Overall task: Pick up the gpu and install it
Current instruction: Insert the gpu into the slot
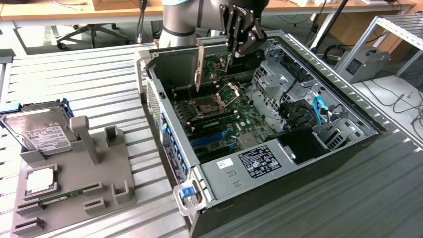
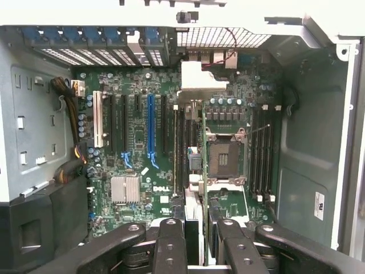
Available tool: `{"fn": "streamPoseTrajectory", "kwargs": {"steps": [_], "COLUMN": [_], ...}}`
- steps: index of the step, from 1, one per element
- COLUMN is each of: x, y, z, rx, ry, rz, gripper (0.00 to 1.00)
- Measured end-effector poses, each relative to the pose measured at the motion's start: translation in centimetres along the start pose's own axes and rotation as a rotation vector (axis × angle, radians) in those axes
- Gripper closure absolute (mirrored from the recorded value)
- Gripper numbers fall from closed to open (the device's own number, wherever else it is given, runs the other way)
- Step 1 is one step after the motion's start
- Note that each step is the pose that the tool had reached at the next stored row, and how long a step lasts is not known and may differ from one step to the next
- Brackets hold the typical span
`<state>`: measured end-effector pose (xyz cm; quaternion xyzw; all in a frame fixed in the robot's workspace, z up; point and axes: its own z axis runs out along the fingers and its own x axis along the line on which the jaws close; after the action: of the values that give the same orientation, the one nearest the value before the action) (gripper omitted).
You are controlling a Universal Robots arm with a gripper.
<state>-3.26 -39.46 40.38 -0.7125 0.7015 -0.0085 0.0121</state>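
- Exterior view: an open computer case (image 1: 218,174) lies on its side on the slatted desk (image 1: 79,79), its inside facing up.
- The gripper (image 1: 236,52) hangs over the far end of the case, pinching the gpu (image 1: 215,62) by its upper edge.
- The gpu stands on edge above the motherboard (image 1: 231,119), with its silver bracket (image 1: 199,64) at the exterior view's left, pointing down along the case wall.
- In the wrist view the gripper (image 2: 197,242) has a finger on each face of the gpu (image 2: 194,205), which is seen edge-on over the slots beside the CPU socket (image 2: 224,160).
- Inside the case, a labelled power supply (image 1: 259,162) sits at the near end.
- At the exterior view's left, a grey holder (image 1: 99,168) on the desk carries a hard drive (image 1: 39,131), a processor chip (image 1: 41,178) and a memory stick (image 1: 56,201).
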Motion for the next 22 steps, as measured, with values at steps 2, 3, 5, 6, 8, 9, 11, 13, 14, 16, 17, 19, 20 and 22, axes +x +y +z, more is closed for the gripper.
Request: {"fn": "streamPoseTrajectory", "kwargs": {"steps": [2,3,5,6,8,9,11,13,14,16,17,19,20,22], "x": [-0.02,-0.02,-0.04,-0.04,-0.05,-0.06,-0.07,-0.09,-0.09,-0.11,-0.11,-0.13,-0.13,-0.15], "y": [0.0,0.0,0.0,0.0,0.0,0.0,0.0,0.0,0.0,0.0,-0.01,0.0,0.0,-0.01], "z": [-0.01,-0.02,-0.03,-0.03,-0.04,-0.04,-0.05,-0.05,-0.06,-0.06,-0.06,-0.07,-0.07,-0.08], "rx": [0.0,0.0,0.0,0.0,0.0,0.0,-0.0001,-0.0001,-0.0001,-0.0001,-0.0001,-0.0001,-0.0002,-0.0002], "ry": [-0.0001,-0.0002,-0.0004,-0.0004,-0.0005,-0.0006,-0.0008,-0.001,-0.0011,-0.0012,-0.0013,-0.0015,-0.0016,-0.0018], "rz": [-0.005,-0.007,-0.013,-0.015,-0.02,-0.022,-0.029,-0.035,-0.038,-0.043,-0.046,-0.051,-0.053,-0.061], "gripper": [0.73,0.73,0.73,0.73,0.73,0.73,0.73,0.73,0.73,0.73,0.73,0.73,0.73,0.73]}}
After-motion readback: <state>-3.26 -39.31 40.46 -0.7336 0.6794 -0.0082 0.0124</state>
